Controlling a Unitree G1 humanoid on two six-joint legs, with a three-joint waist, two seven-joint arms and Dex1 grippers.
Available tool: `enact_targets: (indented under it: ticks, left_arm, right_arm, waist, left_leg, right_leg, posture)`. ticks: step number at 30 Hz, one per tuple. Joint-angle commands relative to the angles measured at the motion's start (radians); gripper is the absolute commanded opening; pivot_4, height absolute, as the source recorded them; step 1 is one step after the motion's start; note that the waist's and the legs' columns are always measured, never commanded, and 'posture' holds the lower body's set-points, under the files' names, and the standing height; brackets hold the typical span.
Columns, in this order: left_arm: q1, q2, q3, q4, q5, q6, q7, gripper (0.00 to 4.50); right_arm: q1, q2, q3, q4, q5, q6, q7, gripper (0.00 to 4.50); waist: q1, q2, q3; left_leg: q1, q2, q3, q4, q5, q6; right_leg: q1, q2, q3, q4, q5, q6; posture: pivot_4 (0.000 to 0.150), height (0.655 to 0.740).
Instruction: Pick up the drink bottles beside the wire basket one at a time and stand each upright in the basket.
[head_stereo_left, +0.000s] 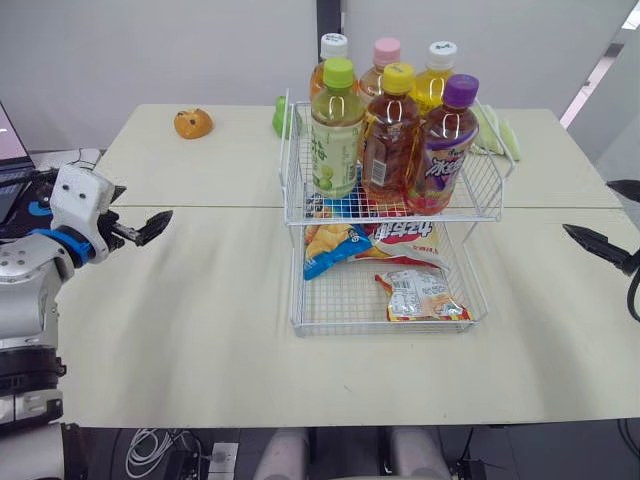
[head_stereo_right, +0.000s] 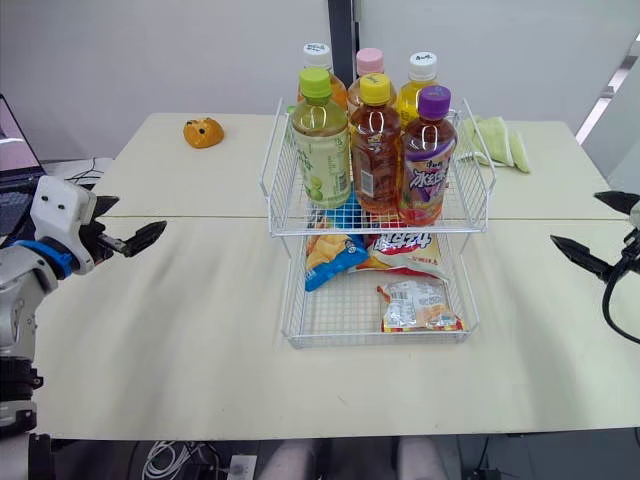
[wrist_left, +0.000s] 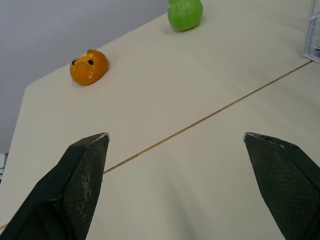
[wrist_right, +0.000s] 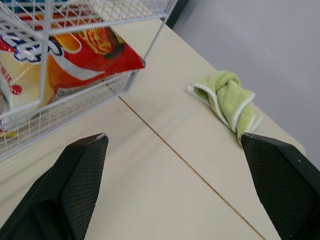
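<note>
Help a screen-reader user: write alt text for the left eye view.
Six drink bottles stand upright in the top tier of a wire basket on a table, snack packets below. The left gripper and right gripper hover empty at either side.

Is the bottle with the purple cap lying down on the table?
No, the purple-capped bottle stands upright in the top tier of the wire basket, among the other bottles.

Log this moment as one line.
bottles: six upright in basket upper tier | lower tier: snack bags | left pincer: open, empty | right pincer: open, empty
</note>
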Motion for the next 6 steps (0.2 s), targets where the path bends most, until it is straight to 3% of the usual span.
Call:
enact_targets:
  ticks: [1,6]
  left_arm:
    - [0.032,-0.009,0.053,-0.051,-0.020,-0.008,0.030,4.48]
    - [0.069,-0.045,0.077,-0.061,-0.050,-0.019,0.043,4.48]
  right_arm:
    - [0.009,0.012,-0.054,0.046,-0.019,-0.069,-0.015,4.50]
    - [0.033,0.027,-0.044,0.130,-0.041,-0.143,-0.003,4.50]
  waist:
    - [0.000,0.000,0.000]
    - [0.000,0.001,0.000]
  left_leg:
    - [0.000,0.000,0.000,0.000,0.000,0.000]
    - [0.002,0.000,0.001,0.000,0.000,0.000]
  right_leg:
    - [0.000,0.000,0.000,0.000,0.000,0.000]
    - [0.001,0.000,0.000,0.000,0.000,0.000]
  posture:
    - [0.150,0.7400]
    - [0.150,0.7400]
